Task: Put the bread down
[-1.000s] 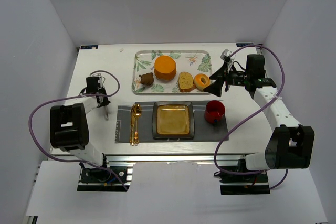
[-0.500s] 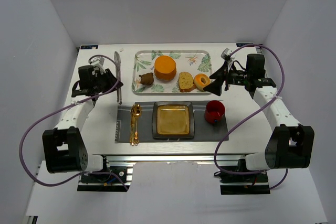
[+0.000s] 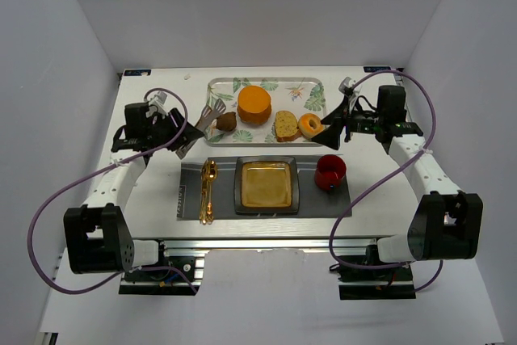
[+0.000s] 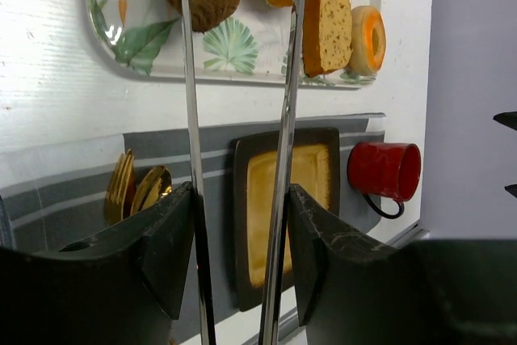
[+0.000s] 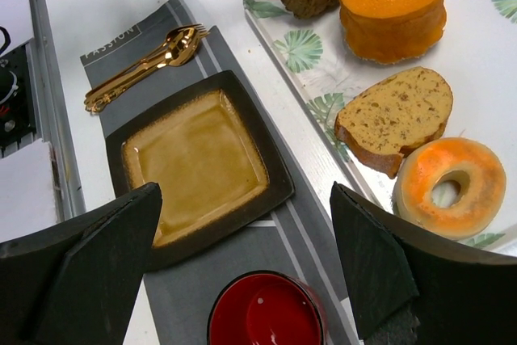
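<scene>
The bread [image 3: 284,125] is a cut slice lying on the leaf-print tray [image 3: 220,86], between an orange cake [image 3: 254,105] and a glazed donut [image 3: 310,125]. It also shows in both wrist views: bread [image 4: 329,30], bread [image 5: 396,119]. My left gripper [image 3: 167,129] holds metal tongs [image 3: 202,125], whose tips hang over the tray's left end, near a brown pastry [image 3: 225,121]. From the left wrist, the two tong arms [image 4: 191,119] stand apart between my left gripper [image 4: 241,199]. My right gripper [image 3: 331,127], right gripper [image 5: 246,199] is open and empty beside the tray's right end.
A dark square plate [image 3: 266,184] with an ochre centre sits on a grey mat [image 3: 190,199]. Gold cutlery [image 3: 208,191] lies to its left and a red cup [image 3: 330,171] stands to its right. White walls enclose the table on three sides.
My left arm has swung from the table's left side toward the tray, carrying the tongs. The tongs now tilt over the tray's left end with their arms spread wider. The right arm barely moved.
</scene>
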Tool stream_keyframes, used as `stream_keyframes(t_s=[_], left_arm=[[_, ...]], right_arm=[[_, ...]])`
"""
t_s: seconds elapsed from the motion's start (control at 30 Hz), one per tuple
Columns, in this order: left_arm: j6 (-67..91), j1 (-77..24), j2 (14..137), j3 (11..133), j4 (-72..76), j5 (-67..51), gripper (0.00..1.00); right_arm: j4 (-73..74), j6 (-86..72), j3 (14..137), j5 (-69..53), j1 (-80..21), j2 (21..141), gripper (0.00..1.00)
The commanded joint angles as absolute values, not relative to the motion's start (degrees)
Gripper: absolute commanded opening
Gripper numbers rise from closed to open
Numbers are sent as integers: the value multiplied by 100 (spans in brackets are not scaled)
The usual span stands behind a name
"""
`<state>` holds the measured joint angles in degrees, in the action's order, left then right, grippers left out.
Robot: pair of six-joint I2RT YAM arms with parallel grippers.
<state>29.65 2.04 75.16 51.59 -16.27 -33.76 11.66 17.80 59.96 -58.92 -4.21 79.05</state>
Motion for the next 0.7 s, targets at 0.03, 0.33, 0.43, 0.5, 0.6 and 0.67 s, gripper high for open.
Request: stream_keyframes(t_s=[0.03,0.33,0.43,0.5,0.6,0.67], left_arm=[[3050,88,7505,5273,-1740,-3296,57],[2883,-299,7910,5678,-2355,-2655,58],[2857,-299,7928,5757,-2460,-2584,58],[2839,-299,7937,5766,-2496,-2584,58],[2839,-308,8007,5757,-2522,-2663,58],[2821,-308,8051,5739,-2505,-2742,58]], right_arm=[[967,1758,5915,-6064,-439,7655,89],[949,1784,5836,-6082,-439,7576,89],[940,1784,5810,-6091,-448,7559,89],[932,1775,5801,-6082,-440,7567,89],[914,1775,5801,-6091,-439,7585,89],[905,1775,5801,-6082,-439,7585,89]])
